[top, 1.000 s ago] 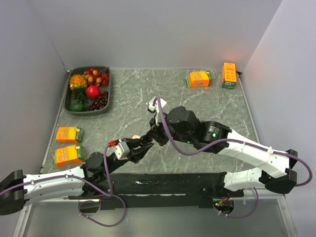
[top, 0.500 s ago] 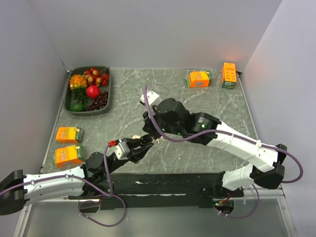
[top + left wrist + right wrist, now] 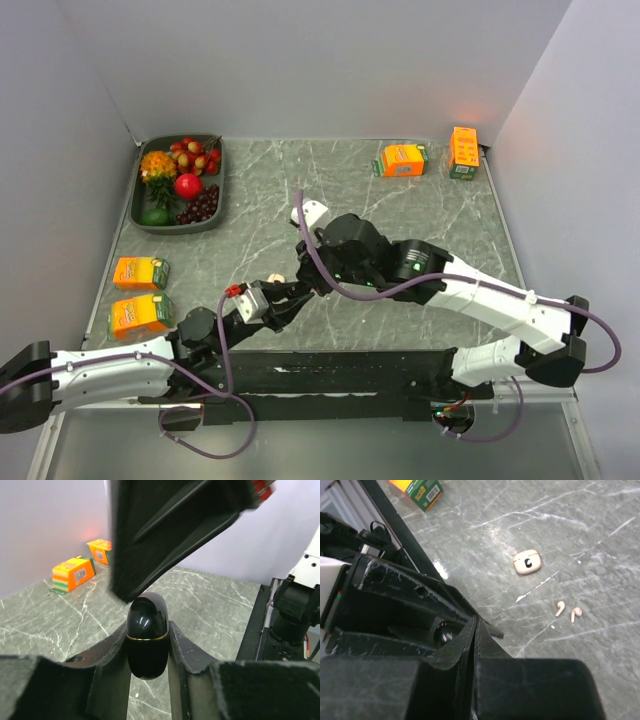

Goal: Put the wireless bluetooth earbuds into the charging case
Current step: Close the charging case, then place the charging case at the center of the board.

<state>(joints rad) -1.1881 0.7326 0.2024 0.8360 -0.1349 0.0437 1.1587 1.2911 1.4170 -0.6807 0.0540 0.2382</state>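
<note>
Compared with half a second earlier, the right arm's wrist has shifted slightly toward the lower right of the overhead view, and the left gripper (image 3: 290, 297) has stayed beneath it at centre frame. The left fingers clamp a black charging case (image 3: 146, 635) from both sides, upright, with its lid seam closed. The right gripper (image 3: 476, 622) hangs just above that case with its fingers pressed flat together and no gap. They pinch nothing.

On the grey marble table (image 3: 430, 215), a pale charging case (image 3: 527, 561) lies near the pale earbuds (image 3: 560, 608). The two buds lie side by side, apart from that case and beside the meeting grippers. Open tabletop spreads right of the arms and toward the back wall.

A fruit tray (image 3: 218, 200) sits upper left and the left cartons (image 3: 140, 272) stand along the left edge. The far cartons (image 3: 402, 160) stand upper right. All are well apart from both grippers.
</note>
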